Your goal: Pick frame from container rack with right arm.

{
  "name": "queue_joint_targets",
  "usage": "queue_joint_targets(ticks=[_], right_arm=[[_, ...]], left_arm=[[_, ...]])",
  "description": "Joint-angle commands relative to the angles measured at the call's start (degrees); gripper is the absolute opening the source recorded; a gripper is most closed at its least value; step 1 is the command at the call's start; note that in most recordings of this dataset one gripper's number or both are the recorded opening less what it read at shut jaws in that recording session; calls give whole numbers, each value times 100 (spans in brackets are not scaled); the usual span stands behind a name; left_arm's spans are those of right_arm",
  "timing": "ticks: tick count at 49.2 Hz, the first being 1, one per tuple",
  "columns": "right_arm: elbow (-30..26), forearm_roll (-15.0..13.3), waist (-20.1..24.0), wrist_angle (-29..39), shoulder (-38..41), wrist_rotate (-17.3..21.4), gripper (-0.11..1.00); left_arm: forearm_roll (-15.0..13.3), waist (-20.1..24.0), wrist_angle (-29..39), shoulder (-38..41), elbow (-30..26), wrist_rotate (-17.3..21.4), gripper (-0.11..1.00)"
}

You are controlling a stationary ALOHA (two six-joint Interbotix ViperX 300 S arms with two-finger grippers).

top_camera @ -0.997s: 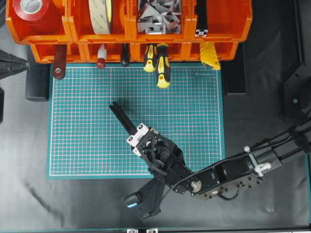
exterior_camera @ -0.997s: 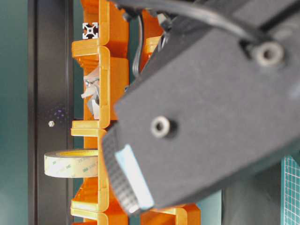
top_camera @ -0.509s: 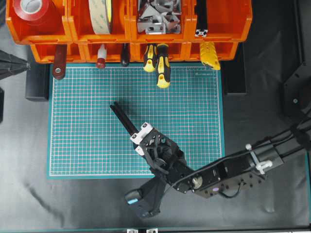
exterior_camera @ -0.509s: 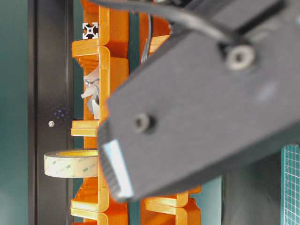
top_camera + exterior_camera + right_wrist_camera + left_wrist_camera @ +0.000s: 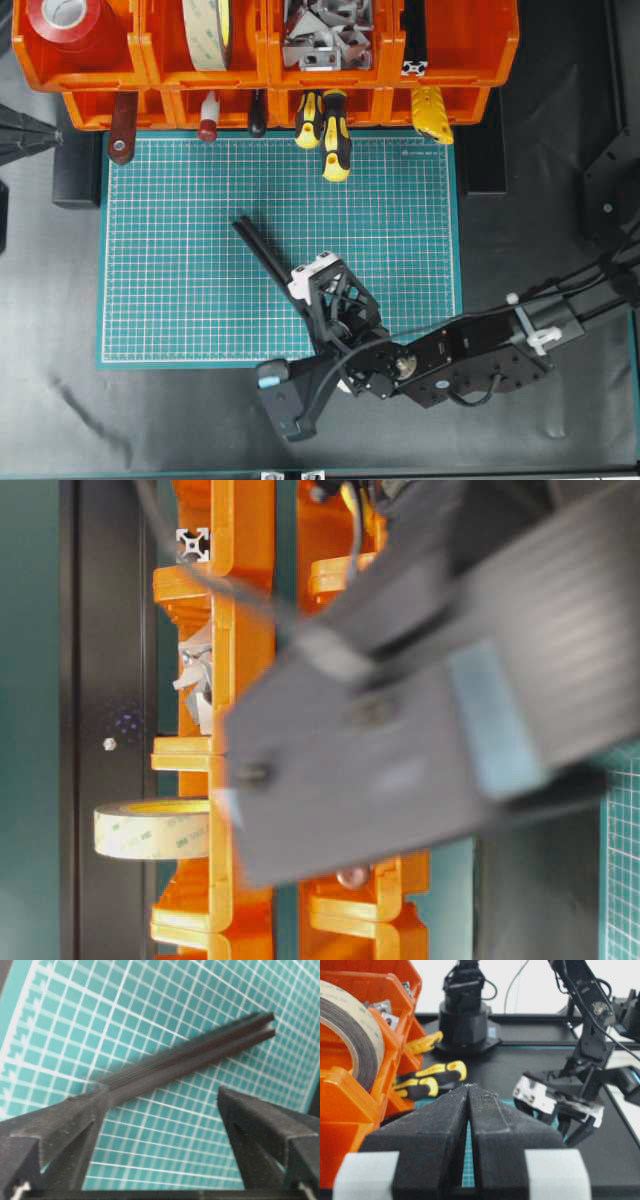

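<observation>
The frame (image 5: pixel 268 256), a long thin black slotted bar, lies at a slant on the green mat (image 5: pixel 180 300). In the right wrist view the frame (image 5: pixel 200 1052) rests on the mat with its near end against my left finger (image 5: pixel 65 1120); the other finger (image 5: pixel 260 1125) stands well apart from it. My right gripper (image 5: pixel 305 290) (image 5: pixel 162 1092) is open, low over the mat at the bar's near end. My left gripper (image 5: pixel 468 1087) is shut and empty, far from the frame. The orange container rack (image 5: pixel 460 40) runs along the back edge.
A second black bar (image 5: pixel 414 45) sits in the rack's top right bin; its end shows in the table-level view (image 5: pixel 192 545). Yellow-and-black screwdrivers (image 5: pixel 335 140) hang out over the mat's back edge. Tape rolls (image 5: pixel 70 20) and metal brackets (image 5: pixel 325 35) fill other bins.
My right arm has swung and drawn back toward the front edge. The gripper and the frame's near end have shifted a little to the front right on the mat.
</observation>
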Motion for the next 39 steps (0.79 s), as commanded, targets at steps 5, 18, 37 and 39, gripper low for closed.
queue_joint_targets(ticks=[5,18,37,39], right_arm=[[202,18,0,-79,-668,1178,84],[817,-97,9,-202,-1696,2320,84],[1345,-158,0,-659,-2654,2496,84],[1371,-149,0,-703,-2681,2505,84]], left_arm=[[18,-18,-18,18,-70,-35,0],[18,-18,-18,26,-70,-35,0],[18,-18,-18,26,-70,-35,0],[9,-18,-9,18,-70,-35,0]])
